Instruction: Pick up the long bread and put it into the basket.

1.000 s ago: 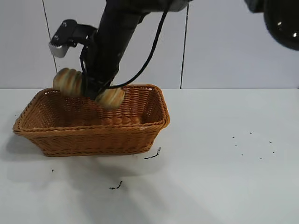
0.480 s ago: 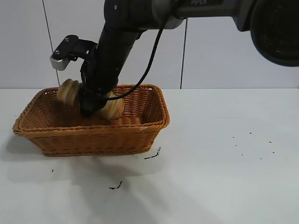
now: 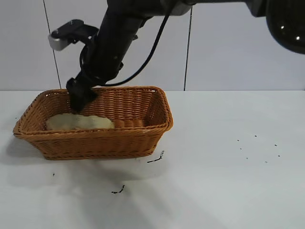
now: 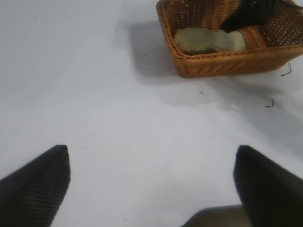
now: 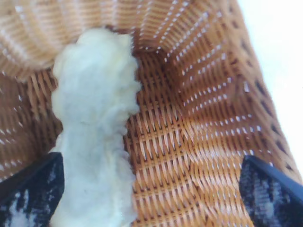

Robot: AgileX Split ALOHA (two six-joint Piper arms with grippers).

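Observation:
The long bread lies in the left half of the basket, pale flat underside up. My right gripper hangs just above it inside the basket, open and empty. In the right wrist view the bread lies on the wicker floor, near one finger of the wide-open right gripper and not held. My left gripper is open and empty over bare table, far from the basket. From there the bread and the right gripper show.
The basket stands on a white table at the left. Small dark crumbs lie in front of it, and more off to the right. A white panelled wall runs behind the table.
My right gripper lowered the bread into the basket, let it go and lifted a little. The bread now rests in the basket, pale side up.

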